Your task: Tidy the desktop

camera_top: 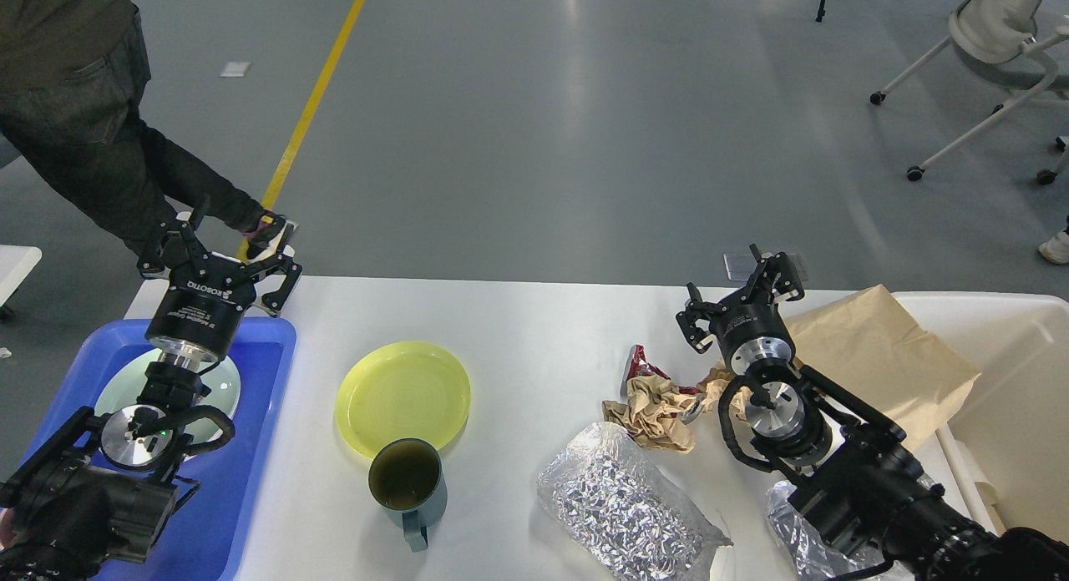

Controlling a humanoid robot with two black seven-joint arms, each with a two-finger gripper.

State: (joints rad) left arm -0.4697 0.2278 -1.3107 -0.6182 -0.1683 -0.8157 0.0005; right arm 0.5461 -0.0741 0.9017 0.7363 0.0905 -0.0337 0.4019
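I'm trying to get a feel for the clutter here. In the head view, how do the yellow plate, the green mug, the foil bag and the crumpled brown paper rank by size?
Largest to smallest, as they look:
1. Foil bag, then yellow plate: the bag looks larger, and it sits nearer the camera.
2. Crumpled brown paper.
3. Green mug.

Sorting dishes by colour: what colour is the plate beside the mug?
Translucent yellow plate, clearest in the head view.

2 black arms with silver joint rings and looped black cables, white lettering on the left wrist
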